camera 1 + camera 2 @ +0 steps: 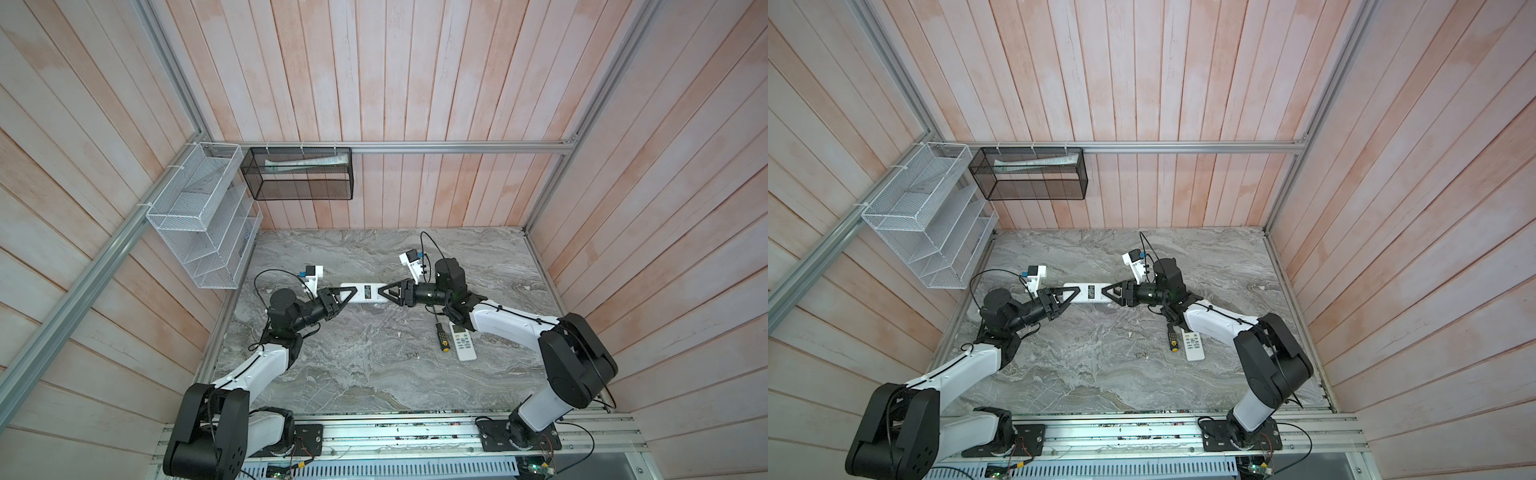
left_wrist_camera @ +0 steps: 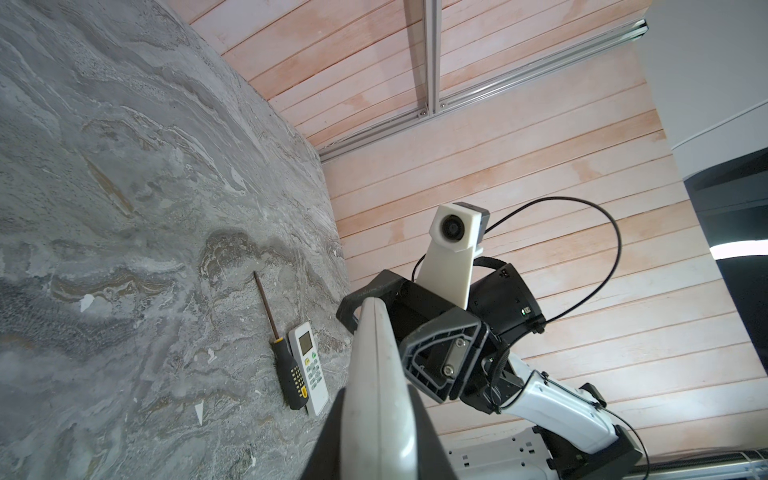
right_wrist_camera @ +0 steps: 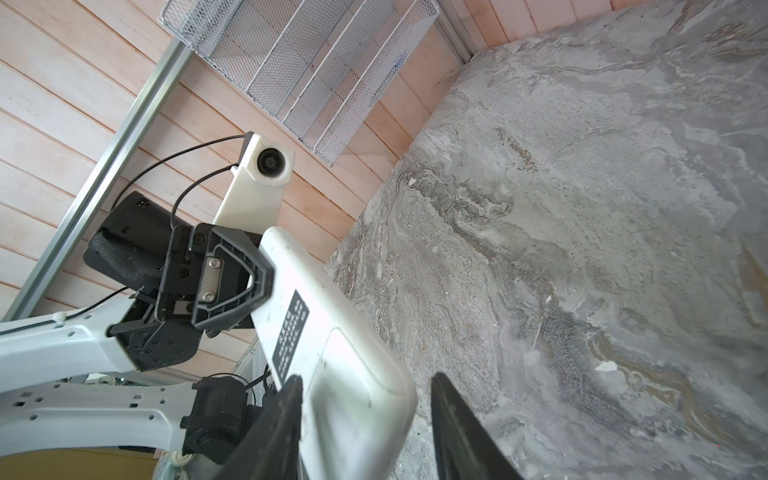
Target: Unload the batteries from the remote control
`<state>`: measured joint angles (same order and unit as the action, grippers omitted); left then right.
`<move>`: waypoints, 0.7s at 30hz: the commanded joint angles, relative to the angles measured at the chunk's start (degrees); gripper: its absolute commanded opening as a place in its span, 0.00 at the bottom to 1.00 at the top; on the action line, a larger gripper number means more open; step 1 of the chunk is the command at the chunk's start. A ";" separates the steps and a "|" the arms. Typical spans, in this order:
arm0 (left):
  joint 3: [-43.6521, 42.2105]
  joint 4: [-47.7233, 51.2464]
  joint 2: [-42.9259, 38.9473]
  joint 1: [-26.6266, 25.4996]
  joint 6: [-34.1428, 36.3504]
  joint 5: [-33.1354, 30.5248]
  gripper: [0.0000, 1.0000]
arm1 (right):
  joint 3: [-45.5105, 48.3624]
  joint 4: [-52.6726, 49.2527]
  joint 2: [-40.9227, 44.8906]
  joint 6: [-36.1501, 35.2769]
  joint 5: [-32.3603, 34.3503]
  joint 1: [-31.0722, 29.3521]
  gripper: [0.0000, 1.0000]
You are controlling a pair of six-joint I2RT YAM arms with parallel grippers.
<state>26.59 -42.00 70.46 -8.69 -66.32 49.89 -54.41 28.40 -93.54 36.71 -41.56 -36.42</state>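
Note:
A long white remote control (image 1: 365, 293) (image 1: 1090, 293) hangs above the marble table (image 1: 374, 374), its back with a black label facing up. My left gripper (image 1: 351, 296) (image 2: 376, 415) is shut on its left end, and the left wrist view shows the remote (image 2: 374, 374) edge-on between the jaws. My right gripper (image 1: 384, 291) (image 3: 365, 377) straddles the other end of the remote (image 3: 332, 332). One finger (image 3: 286, 399) touches it. A gap separates it from the other finger (image 3: 453, 415), so the jaws stand open. The cover is on and the batteries are hidden.
A smaller white remote (image 1: 463, 343) (image 2: 309, 365) and a black-and-yellow screwdriver (image 1: 440, 336) (image 2: 286, 370) lie side by side under my right arm. A white wire rack (image 1: 199, 220) and a black mesh basket (image 1: 299, 174) hang on the back-left walls.

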 commanded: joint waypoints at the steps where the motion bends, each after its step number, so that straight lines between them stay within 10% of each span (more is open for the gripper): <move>1: 1.72 -3.42 0.47 -0.20 -0.70 0.47 0.02 | -1.69 1.55 -1.33 1.29 -2.48 -0.47 0.47; 12: 1.73 -6.97 1.08 -0.19 -2.48 0.74 0.02 | -1.14 3.11 -2.40 3.17 -3.34 -0.17 0.28; 21: 2.14 -5.84 2.75 -0.28 -4.92 0.02 0.02 | -1.65 3.05 -2.26 4.44 -3.35 -0.07 0.33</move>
<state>26.63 -47.42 72.77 -8.58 -69.34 49.91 -54.74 31.68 -94.65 42.00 -43.75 -35.81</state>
